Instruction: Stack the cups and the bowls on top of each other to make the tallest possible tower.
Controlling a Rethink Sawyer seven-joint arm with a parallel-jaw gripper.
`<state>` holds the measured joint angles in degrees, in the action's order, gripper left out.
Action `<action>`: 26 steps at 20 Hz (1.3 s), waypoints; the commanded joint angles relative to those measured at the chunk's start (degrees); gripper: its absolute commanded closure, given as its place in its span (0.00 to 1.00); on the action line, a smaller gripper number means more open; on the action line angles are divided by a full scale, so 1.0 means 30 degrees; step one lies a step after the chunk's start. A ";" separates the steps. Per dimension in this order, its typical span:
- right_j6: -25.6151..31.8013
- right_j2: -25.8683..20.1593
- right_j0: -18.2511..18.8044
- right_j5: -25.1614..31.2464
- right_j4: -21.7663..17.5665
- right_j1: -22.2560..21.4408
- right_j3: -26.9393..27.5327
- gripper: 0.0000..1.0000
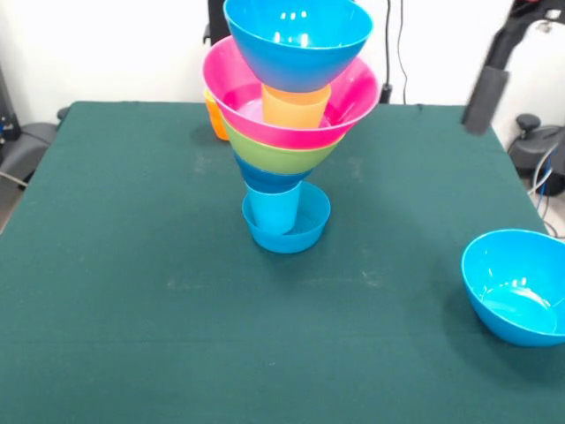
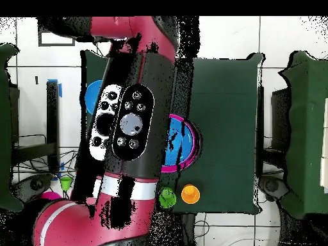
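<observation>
Front view showed the tower (image 1: pixel 287 132) upright at mid-worktop (image 1: pixel 132 309): a small blue bowl (image 1: pixel 287 231) at the base, a light blue cup (image 1: pixel 272 210) in it, then blue, lime green and pink bowls (image 1: pixel 353 102) widening upward, an orange cup (image 1: pixel 296 106) and a large blue bowl (image 1: pixel 298 40) on top. A spare blue bowl (image 1: pixel 516 287) sat well apart, near the worktop's edge. The arm (image 2: pixel 128 122) appeared overhead, covering most of the tower; I cannot tell the fingers' state.

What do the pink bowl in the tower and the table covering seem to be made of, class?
Pink bowl: apparently glossy moulded plastic, judging by bright highlights on its rim and smooth, even colour. Table covering: probably matte green cloth or felt, as it shows no shine and faint scuff marks.
</observation>
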<state>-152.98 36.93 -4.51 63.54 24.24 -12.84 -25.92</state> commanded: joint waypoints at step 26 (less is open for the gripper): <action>0.2524 -0.4572 -0.0279 -0.1274 -0.1604 0.0284 -0.5298 0.00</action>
<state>-152.98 31.59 -5.45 61.25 22.56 -13.33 -34.90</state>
